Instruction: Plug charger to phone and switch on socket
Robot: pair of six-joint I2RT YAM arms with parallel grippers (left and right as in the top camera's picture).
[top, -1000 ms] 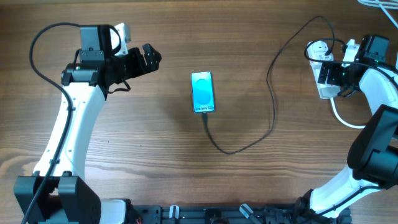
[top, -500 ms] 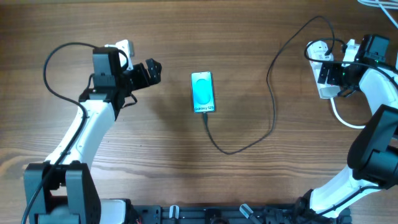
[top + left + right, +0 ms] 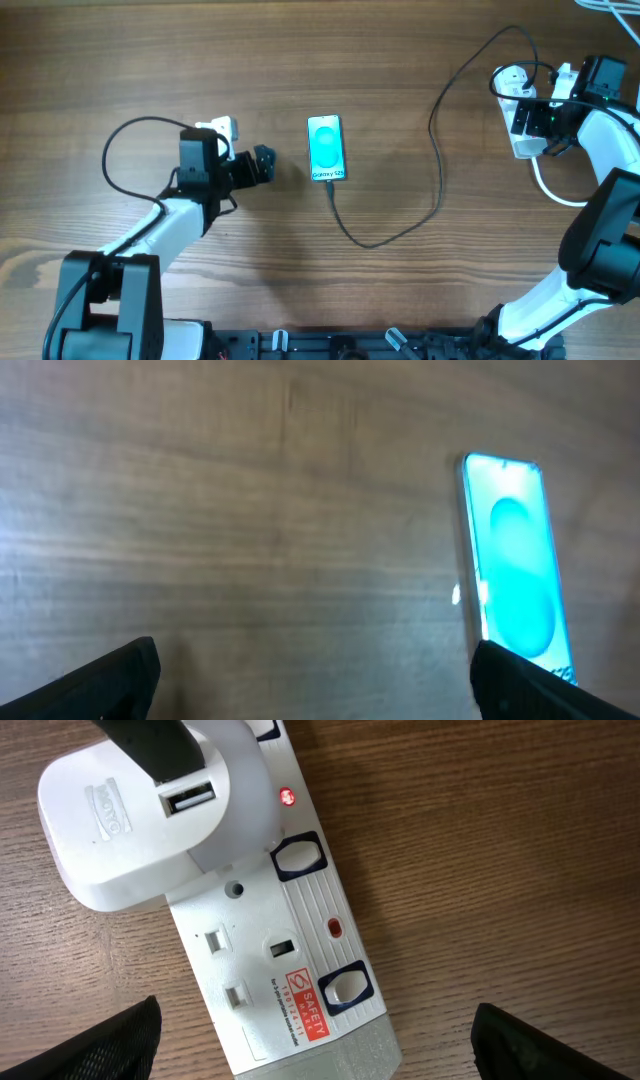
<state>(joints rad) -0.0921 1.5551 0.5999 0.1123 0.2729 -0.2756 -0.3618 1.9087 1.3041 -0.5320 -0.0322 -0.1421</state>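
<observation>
Phone [image 3: 326, 148] glows on the desk [image 3: 300, 60], charger [image 3: 130, 820] reaching its bottom edge; left gripper [image 3: 266, 165] nearby, right gripper [image 3: 312, 1040] over socket [image 3: 290, 930], both spread empty.

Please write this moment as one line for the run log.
left gripper: open, empty, left of phone | right gripper: open, above socket | charger: tip at phone's bottom edge | socket: red light lit

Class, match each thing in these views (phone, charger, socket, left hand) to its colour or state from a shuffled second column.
Column one:
1 phone
2 charger
3 socket
4 left hand

Column two:
A white, with a red light glowing
B open, just beside the phone
C black, long and looping
D lit teal

Pairs: 1-D, 2-C, 3-A, 4-B
</observation>
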